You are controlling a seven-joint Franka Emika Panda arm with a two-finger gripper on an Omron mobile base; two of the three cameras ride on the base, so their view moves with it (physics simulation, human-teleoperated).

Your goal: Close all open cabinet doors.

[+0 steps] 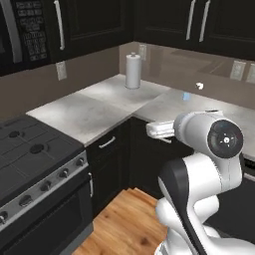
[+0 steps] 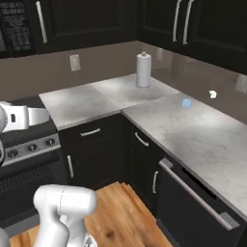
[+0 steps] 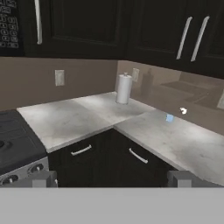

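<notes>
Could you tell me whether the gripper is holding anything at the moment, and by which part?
Nothing is held: the gripper is open, nothing between its fingertips.

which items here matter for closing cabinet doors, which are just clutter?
Job:
upper cabinet doors, all look shut
lower cabinet doors under the counter, look shut
gripper, jaws apart, holding nothing

Lying about:
paper towel roll
small blue object
small white object
stove
microwave
</notes>
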